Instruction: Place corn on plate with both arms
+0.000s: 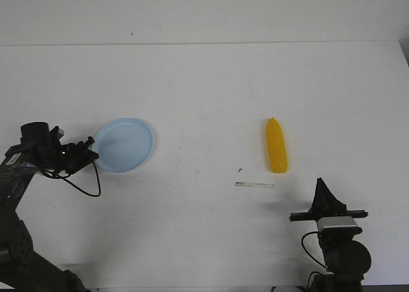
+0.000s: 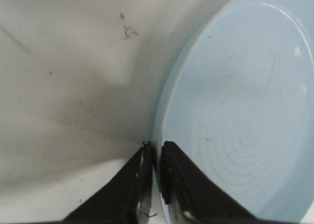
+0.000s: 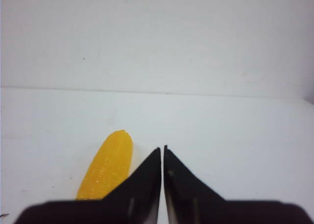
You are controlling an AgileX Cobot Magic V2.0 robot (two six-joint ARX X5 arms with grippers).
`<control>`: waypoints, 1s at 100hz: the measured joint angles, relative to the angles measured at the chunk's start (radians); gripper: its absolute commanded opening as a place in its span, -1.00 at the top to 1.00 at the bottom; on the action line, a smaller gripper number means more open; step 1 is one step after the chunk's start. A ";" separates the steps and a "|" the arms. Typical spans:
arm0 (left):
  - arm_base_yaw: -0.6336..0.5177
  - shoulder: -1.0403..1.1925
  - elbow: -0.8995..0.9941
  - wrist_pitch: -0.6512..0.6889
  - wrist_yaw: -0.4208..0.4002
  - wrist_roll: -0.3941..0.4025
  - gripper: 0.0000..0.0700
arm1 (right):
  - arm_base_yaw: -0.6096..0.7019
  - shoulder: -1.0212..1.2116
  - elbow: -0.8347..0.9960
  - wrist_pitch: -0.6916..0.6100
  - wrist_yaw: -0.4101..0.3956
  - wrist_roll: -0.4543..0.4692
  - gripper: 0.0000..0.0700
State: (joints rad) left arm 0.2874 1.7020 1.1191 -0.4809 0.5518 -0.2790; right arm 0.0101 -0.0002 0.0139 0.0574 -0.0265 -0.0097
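Left hand (image 2: 156,150) pinches plate (image 2: 245,111) rim; corn (image 1: 276,145) apart.

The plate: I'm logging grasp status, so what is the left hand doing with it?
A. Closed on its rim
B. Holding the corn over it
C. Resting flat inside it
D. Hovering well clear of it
A: the left hand pinches the plate rim between its fingers; the corn lies apart.

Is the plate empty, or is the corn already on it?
Empty. The plate holds nothing; the corn lies on the table, apart from it.
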 measured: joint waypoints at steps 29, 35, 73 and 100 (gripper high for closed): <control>-0.115 -0.070 0.000 -0.018 0.000 -0.013 1.00 | 0.000 0.000 0.000 0.000 0.000 0.000 0.97; -0.161 -0.072 0.000 -0.016 0.000 -0.021 1.00 | 0.000 0.000 0.000 0.000 0.000 0.000 0.97; -0.492 -0.072 0.000 0.063 -0.013 -0.117 1.00 | 0.000 0.000 0.000 0.000 0.000 0.000 0.97; -0.662 -0.072 0.000 0.135 -0.182 -0.212 1.00 | 0.000 0.000 0.000 0.000 0.000 0.000 0.97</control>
State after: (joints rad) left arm -0.3748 1.6299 1.1191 -0.3462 0.3698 -0.4911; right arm 0.0101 -0.0002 0.0139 0.0574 -0.0265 -0.0097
